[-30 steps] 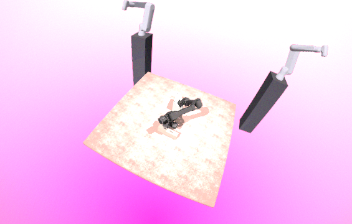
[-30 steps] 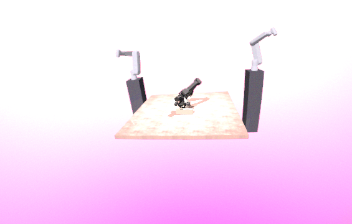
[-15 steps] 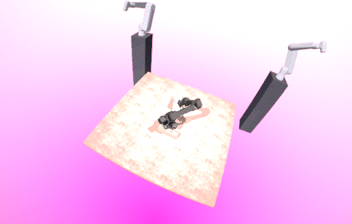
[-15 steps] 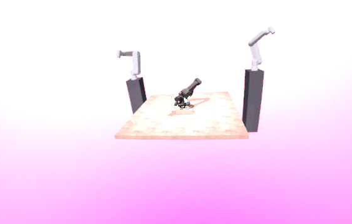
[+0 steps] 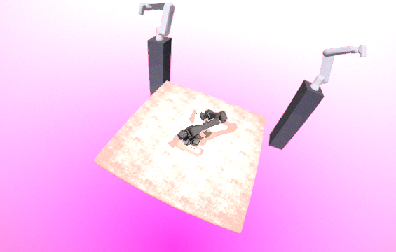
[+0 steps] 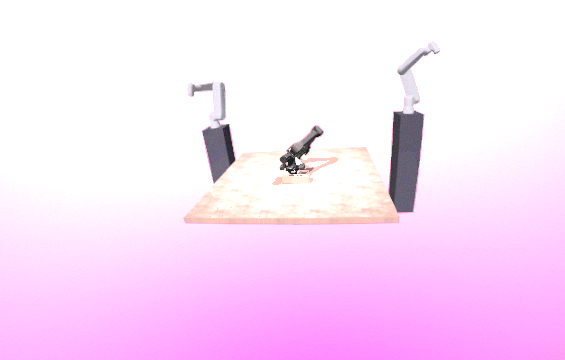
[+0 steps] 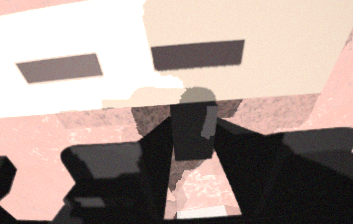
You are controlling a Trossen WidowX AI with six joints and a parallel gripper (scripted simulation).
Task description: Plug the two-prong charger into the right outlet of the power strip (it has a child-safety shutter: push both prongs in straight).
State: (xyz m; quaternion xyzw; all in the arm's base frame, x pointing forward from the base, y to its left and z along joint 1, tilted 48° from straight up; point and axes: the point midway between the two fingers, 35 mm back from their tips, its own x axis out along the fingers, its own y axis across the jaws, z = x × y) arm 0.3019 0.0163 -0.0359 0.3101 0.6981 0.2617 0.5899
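From above, on the pale pink, mottled square worktop (image 5: 183,182) (image 6: 292,207), one black jointed arm (image 5: 202,128) (image 6: 307,141) is seen folded over one cream power strip (image 5: 198,152) (image 6: 296,179) (image 7: 282,30); too little of the charger is shown to judge its prongs. Two pale grey arms (image 5: 167,20) (image 5: 328,64) on two dark pillars are counted beyond.

From outside, the same counts are given, and the claw is set close by the strip.

At the wrist, one black block-shaped charger (image 7: 189,132) is pinched in the black two-fingered claw (image 7: 189,119), beside the strip's near edge in view. Two dark outlet recesses are counted; no prongs are visible. The shutter could be jammed by tilted or uneven entry, the wrong outlet could be met through sideways misalignment, or the charger could be twisted by hard pressing.
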